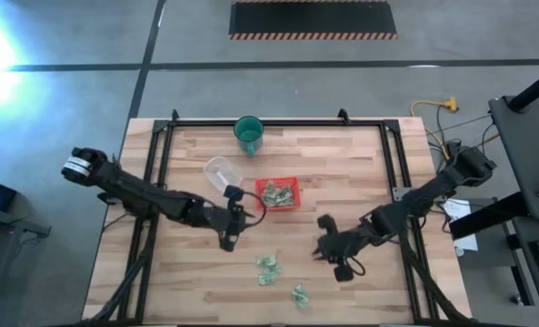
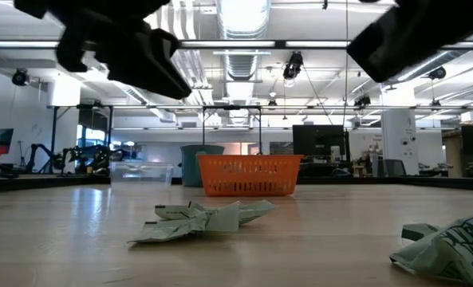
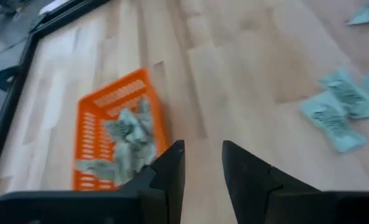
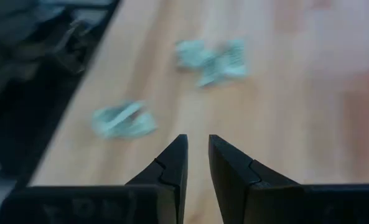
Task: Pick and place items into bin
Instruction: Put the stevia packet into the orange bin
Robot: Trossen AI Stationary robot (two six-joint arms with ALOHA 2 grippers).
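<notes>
Pale butcher-block wood makes up your bench (image 1: pixel 360 173), framed by a dark metal rail. Starting on your left, the left gripper (image 1: pixel 230 238) hangs over bare wood just in front of the near-left corner of the bin; its own wrist view shows the two dark fingers (image 3: pixel 172 171) parted with a plain gap and nothing between them. Just behind that arm lies a clear rectangular plastic container (image 1: pixel 220 171), and farther back, near the bench's far edge, stands a green cup (image 1: pixel 248 134). At the middle you have the small shallow red plastic tray (image 1: pixel 278 193) that serves as the bin, with several pale-green crumpled wrapper pieces (image 3: pixel 125 140) already lying inside it. In front of the tray, toward the near edge, a loose cluster of wrappers (image 1: pixel 269 269) rests on the wood, and one more wrapper (image 1: pixel 299 293) lies a little nearer and to the right. Further right, the right gripper (image 1: pixel 326 245) sits above the bench beside those loose pieces, well apart from the tray; its fingers (image 4: pixel 175 165) stand slightly parted, a narrow slit between them, holding nothing. The low view shows both arms raised clear of the wood.
</notes>
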